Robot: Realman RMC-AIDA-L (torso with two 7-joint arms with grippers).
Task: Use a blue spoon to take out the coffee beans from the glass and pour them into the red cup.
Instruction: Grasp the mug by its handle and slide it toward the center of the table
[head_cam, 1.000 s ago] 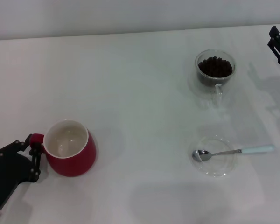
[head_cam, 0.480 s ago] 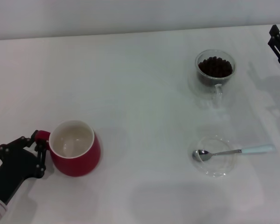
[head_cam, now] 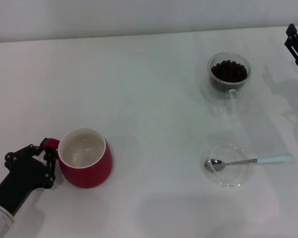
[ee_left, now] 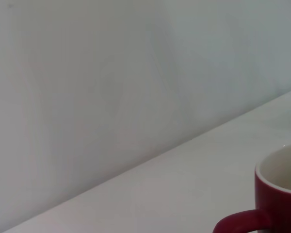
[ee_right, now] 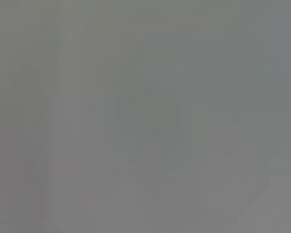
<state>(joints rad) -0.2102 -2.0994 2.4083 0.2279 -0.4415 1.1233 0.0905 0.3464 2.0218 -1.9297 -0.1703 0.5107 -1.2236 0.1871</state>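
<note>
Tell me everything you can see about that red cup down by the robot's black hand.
The red cup is a squat, rounded mug, glossy dark red outside and white inside, ceramic by the look of it. It stands upright and empty on the white table, near the front on the robot's left. Its small red loop handle points toward the left tool, whose black fingers close around it.

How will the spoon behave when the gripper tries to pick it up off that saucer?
The spoon looks stiff, with a metal bowl and a thin handle. It lies low, its bowl in the clear saucer and its handle sticking out over the rim, so fingers get little clearance and it may skid or pivot. The saucer looks light and could shift with it.
</note>
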